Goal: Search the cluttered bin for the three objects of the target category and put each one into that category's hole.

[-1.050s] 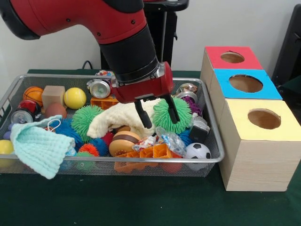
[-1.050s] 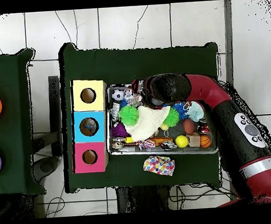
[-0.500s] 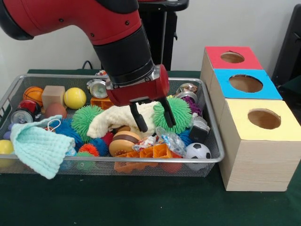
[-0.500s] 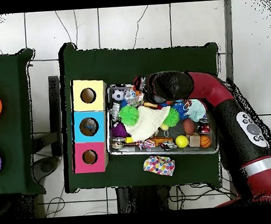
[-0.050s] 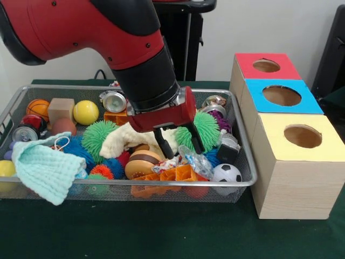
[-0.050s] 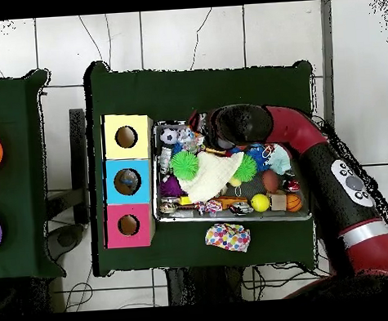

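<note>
My gripper (image 5: 178, 144) is spread wide and empty, low over the bin (image 5: 245, 162). The cream cloth (image 5: 129, 137) lies behind one finger, the spiky green ball (image 5: 207, 127) behind the other. I can read no writing.

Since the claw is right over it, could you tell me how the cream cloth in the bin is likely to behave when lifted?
The cream cloth lies draped and rumpled over toys, so it is probably floppy and would sag from the claw. It looks thick and likely light. One end rests against the green spiky ball, so it might drag that along.
</note>
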Tool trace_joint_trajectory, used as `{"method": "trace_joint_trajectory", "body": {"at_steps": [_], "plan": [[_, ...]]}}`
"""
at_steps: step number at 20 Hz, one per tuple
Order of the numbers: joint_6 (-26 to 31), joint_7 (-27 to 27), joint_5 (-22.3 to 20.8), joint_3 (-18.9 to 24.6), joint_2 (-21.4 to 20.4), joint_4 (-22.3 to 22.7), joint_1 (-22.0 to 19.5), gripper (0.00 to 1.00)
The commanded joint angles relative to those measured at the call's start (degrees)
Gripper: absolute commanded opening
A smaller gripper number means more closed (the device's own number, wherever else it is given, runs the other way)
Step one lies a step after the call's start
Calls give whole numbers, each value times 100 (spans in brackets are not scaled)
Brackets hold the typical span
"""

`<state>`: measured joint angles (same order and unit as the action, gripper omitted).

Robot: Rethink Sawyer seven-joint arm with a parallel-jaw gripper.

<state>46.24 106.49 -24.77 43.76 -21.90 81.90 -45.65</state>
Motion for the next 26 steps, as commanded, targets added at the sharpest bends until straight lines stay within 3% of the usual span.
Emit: {"method": "trace_joint_trajectory", "body": {"at_steps": [1, 23, 24, 26], "plan": [[-161, -1176, -426, -165, 578, -343, -1, 100], [-283, -1117, -568, -41, 902, -435, -69, 100], [-281, -1107, -562, -40, 904, -431, -76, 0], [-306, -1106, -574, -37, 894, -409, -85, 0]]}}
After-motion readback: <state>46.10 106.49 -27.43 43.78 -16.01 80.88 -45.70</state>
